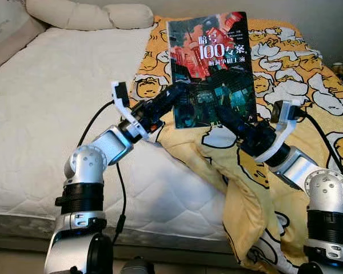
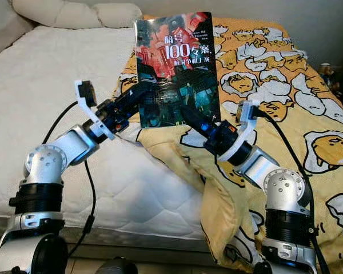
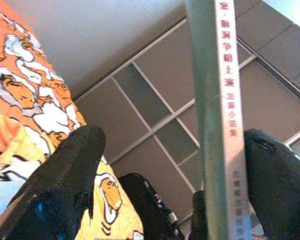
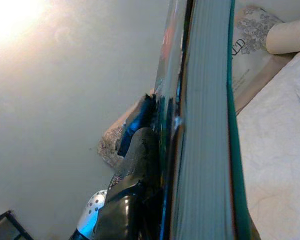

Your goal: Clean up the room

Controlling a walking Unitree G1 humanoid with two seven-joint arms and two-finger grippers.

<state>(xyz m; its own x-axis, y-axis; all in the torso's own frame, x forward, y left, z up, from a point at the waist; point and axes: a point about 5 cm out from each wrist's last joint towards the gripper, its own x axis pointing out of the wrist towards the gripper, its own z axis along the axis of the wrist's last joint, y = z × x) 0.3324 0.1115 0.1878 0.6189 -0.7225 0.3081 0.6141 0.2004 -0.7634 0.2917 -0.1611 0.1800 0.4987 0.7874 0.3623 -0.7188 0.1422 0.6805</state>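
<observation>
A paperback book [image 1: 211,57] with a dark city cover and white "100" title stands upright in the air above the bed, held between both arms. My right gripper [image 1: 223,111] is shut on its lower right part; one black finger [image 4: 140,145] lies flat on the cover, the other is hidden behind the pages. My left gripper [image 1: 180,94] is at the book's lower left edge. In the left wrist view its fingers [image 3: 65,170] stand apart with the spine [image 3: 222,125] between them, close to one finger and well clear of the other.
Under the book lies a yellow blanket [image 1: 308,74] printed with cartoon eggs, bunched and hanging over the bed's front edge [image 1: 246,217]. The white mattress [image 1: 51,114] stretches to the left, with pillows [image 1: 86,14] at the far end.
</observation>
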